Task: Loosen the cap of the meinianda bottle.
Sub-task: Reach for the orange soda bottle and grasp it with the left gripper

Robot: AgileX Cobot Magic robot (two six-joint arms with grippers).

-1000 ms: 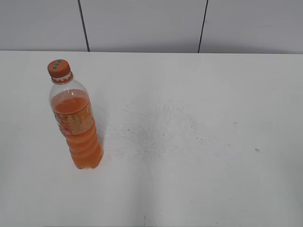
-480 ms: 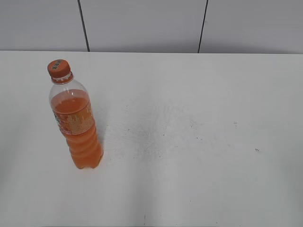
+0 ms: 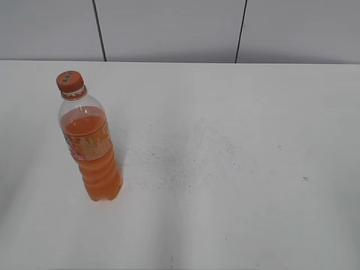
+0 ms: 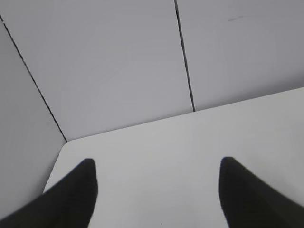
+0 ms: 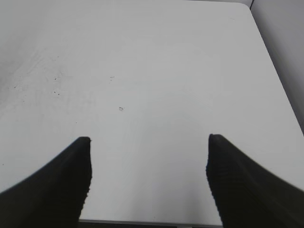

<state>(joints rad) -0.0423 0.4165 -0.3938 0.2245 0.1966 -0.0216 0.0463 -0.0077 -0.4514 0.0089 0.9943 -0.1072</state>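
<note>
The meinianda bottle point(image 3: 93, 149) stands upright on the left of the white table in the exterior view, with orange drink, a label band and a ribbed lower body. Its orange cap point(image 3: 70, 81) sits on top of the neck. Neither gripper shows in the exterior view. My left gripper point(image 4: 156, 166) is open and empty in the left wrist view, over bare table near a wall corner. My right gripper point(image 5: 148, 142) is open and empty in the right wrist view, over bare table. The bottle shows in neither wrist view.
The white table point(image 3: 236, 169) has small dark specks near its middle. A grey panelled wall point(image 3: 169, 28) rises behind the far edge. The table's right edge point(image 5: 273, 61) and front edge show in the right wrist view.
</note>
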